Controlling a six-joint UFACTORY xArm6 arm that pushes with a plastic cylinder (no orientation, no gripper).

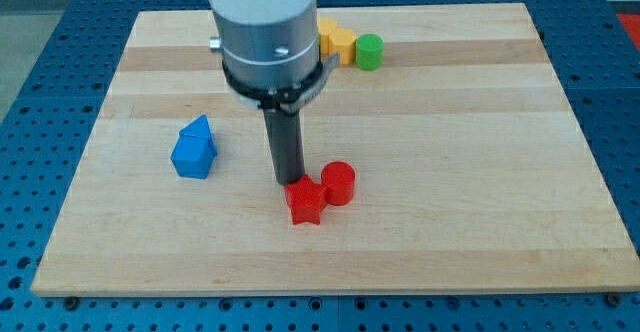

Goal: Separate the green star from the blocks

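My tip (290,180) stands in the middle of the board, right at the upper left edge of a red star-shaped block (305,202). A red cylinder (339,183) touches that red block on its right. A green block (369,51) sits near the view's top, right of my arm; it looks rounded and I cannot make out a star shape. It touches a yellow block (341,43), with another yellow piece (325,30) partly hidden behind the arm. The arm's body hides the board behind it.
A blue block (194,149), made of a pointed piece and a cube-like piece, lies at the view's left. The wooden board (480,172) rests on a blue perforated table; its edges run close to all sides of the view.
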